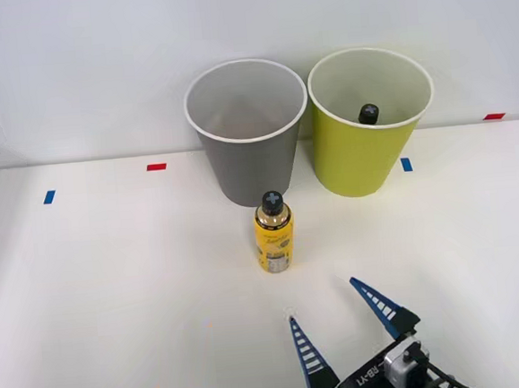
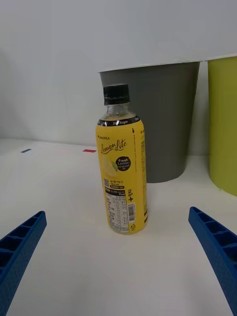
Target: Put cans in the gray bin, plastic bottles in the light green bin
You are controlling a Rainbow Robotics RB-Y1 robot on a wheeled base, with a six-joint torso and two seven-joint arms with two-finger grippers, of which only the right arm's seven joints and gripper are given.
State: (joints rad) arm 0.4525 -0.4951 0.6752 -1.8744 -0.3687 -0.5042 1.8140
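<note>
Gray bin (image 1: 247, 132) at left against the wall, light green bin (image 1: 372, 119) just beside it, black bottle cap (image 1: 368, 113) showing inside. Yellow bottle (image 1: 273, 231) upright on white table (image 1: 105, 287), before the gray bin. Right gripper (image 1: 336, 303) near, fingers (image 2: 217, 247) spread wide, holding nothing.

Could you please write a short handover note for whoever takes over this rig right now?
Right gripper: open, empty, low over the table, facing the yellow bottle.
Yellow bottle: upright on the table in front of the gray bin, untouched.
Light green bin: already holds one black-capped bottle.
Gray bin: nothing visible inside.
Left: grasp the yellow bottle and drop it into the light green bin.
</note>
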